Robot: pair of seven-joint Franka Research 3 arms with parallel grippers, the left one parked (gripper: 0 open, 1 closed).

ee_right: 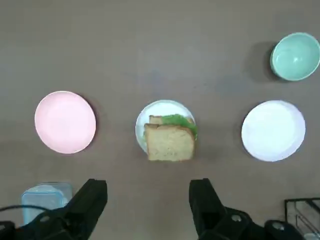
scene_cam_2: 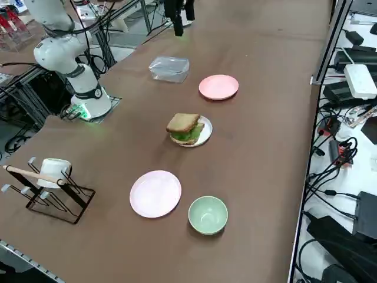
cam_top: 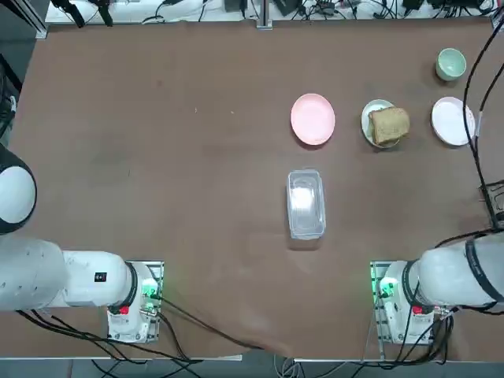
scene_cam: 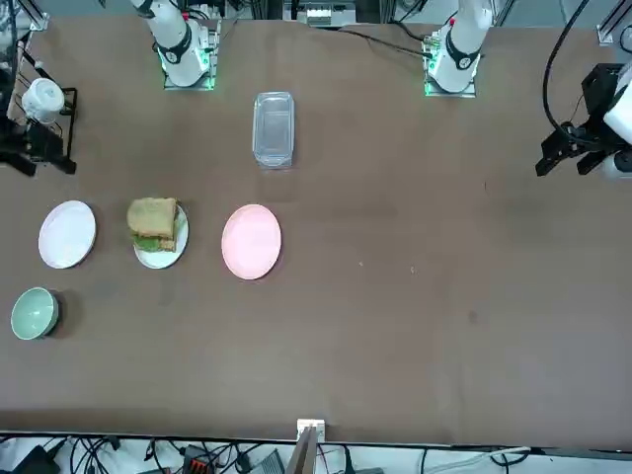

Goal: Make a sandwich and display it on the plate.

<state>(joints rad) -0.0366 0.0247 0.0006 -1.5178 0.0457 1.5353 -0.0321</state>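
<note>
No brand, label or writing is showing clearly enough to read anywhere in these views.

The brown table (cam_top: 157, 157) is carrying everything. The right arm (cam_top: 457, 276) is sitting folded back near its base, and the right gripper (ee_right: 147, 200) is hanging high above the table, looking straight down, its two black fingers (ee_right: 92, 200) standing wide apart with nothing between them. In the wrist view the sandwich is lying below, well clear of the fingers.

A clear plastic container (cam_top: 305, 202) is lying near the middle of the table, apart from the dishes. On the robot's right side a row of three plates is running across the table: the pink plate (cam_top: 313, 119), then the white plate (cam_top: 367, 118) bearing the sandwich (cam_top: 389, 124), then the pale pinkish-white plate (cam_top: 450, 121). They are sitting near one another without touching.

The sandwich is resting on the white plate, its tan-brown top slice lying slightly skewed over the lower one and overhanging the plate's rim on one side. Green leaves are peeking out along one edge between the slices; no orange piece is showing.

A black wire rack (scene_cam_2: 56, 197) holding a white cup is standing at the table's edge on the robot's right. A small pale green bowl (cam_top: 451, 64) is sitting just beyond the pinkish-white plate.
</note>
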